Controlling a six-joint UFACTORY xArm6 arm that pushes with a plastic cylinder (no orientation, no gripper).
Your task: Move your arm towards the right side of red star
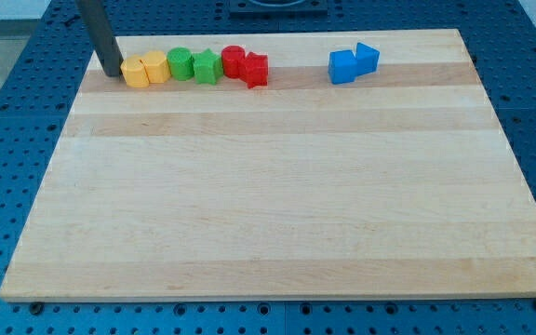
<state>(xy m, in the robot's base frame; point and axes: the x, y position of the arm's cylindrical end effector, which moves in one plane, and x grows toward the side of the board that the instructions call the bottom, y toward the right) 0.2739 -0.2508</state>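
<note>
My tip (111, 73) beside yellow block (135, 72) — red star (256, 70) well right, no fingers — plain rod

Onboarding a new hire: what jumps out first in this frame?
A tight row of blocks along the view's top: yellow pair, green pair, red cylinder and red star. Two blue blocks sit apart to the right. My tip is at the row's left end, beside the yellow.

A lab or robotics test bench — the pale wooden table (277, 195) rests on a blue metal base plate (17, 102) with a regular grid of mounting holes, and small coloured plastic blocks (194, 66) sit in a row — typical experiment gear.
</note>
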